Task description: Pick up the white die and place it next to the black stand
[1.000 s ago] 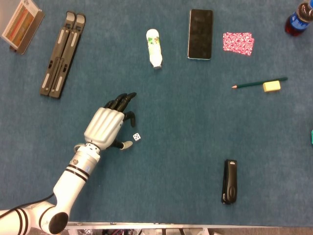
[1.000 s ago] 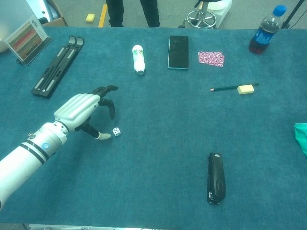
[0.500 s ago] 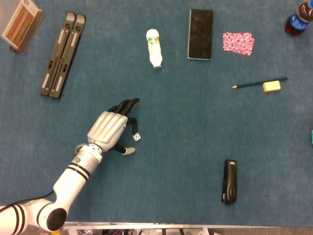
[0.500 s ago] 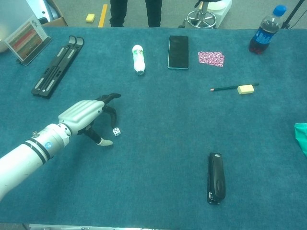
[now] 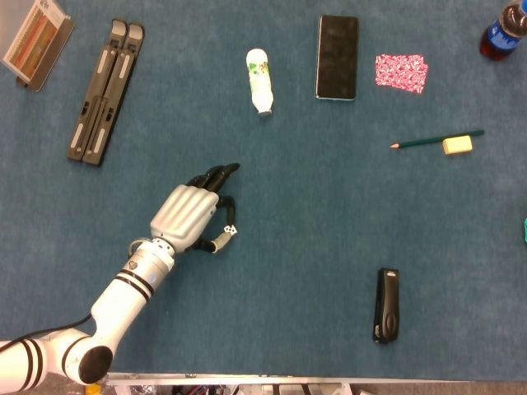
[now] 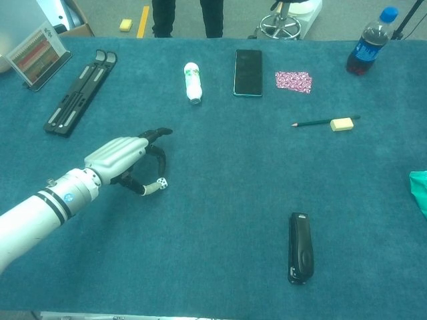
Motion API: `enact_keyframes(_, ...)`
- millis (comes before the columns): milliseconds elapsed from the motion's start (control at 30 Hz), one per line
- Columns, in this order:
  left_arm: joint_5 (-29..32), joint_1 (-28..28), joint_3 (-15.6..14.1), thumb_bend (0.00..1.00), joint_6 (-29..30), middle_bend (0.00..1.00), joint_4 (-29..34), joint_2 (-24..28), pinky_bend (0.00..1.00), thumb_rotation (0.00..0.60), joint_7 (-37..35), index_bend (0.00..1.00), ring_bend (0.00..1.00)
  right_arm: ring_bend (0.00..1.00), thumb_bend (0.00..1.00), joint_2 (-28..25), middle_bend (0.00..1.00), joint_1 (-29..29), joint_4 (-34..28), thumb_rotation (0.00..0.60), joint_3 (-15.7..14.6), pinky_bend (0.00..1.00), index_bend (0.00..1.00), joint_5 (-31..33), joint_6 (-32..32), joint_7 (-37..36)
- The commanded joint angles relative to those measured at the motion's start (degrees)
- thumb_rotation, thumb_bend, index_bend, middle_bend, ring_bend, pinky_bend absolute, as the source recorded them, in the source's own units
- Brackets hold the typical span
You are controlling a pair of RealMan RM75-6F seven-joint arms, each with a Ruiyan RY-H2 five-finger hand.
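The white die lies on the blue table cloth, left of the middle. My left hand is curled over it from the left. Its thumb tip touches the die's near side and a dark finger bends down onto its far side, so the die sits pinched between them, still on the cloth. The black stand lies folded flat at the far left, well away from the hand. My right hand is in neither view.
A white bottle, a black phone and a pink patterned card lie along the far side. A pencil with a yellow eraser lies right. A black stapler lies near right, a soda bottle stands far right.
My left hand has slid right over the die. The thumb has swung in against the die and the finger above has curled down onto it.
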State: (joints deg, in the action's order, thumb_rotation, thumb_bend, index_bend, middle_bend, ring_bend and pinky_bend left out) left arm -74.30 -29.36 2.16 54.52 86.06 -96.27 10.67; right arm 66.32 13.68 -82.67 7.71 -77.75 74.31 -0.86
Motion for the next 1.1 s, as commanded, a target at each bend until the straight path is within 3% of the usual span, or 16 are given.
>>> enact_keyframes(33,0.06,-0.09,-0.11,0.31,-0.06,0.01,0.11,0.05,0.17,0.6,0.03,0.53,0.01,0.36,0.03,0.0,0.41,0.0,-0.01,0.6,0.01,0.44,0.54,-0.01,0.0,-0.04)
enact_keyframes(433,0.6,-0.44,-0.48,0.31,-0.25,0.01,0.41,0.01,0.17,0.576,-0.17,0.52,0.01,0.36,0.03,0.08,0.41,-0.3,0.21,0.6,-0.05,0.44,0.54,0.17,0.08,-0.24)
enact_keyframes(700,0.87,-0.96,-0.7,0.31,-1.16,0.0,1.37,1.03,0.17,0.51,-0.77,0.5,0.01,0.36,0.03,0.27,0.41,-0.46,0.59,0.6,-0.11,0.44,0.54,0.25,0.03,-0.59)
enact_keyframes(1100,1.4,-1.52,-0.82,0.31,-1.65,0.0,-0.19,0.08,0.17,0.501,-0.69,0.46,0.0,0.36,0.03,0.3,0.41,-0.69,0.82,0.6,-0.15,0.44,0.54,0.34,0.03,-0.79)
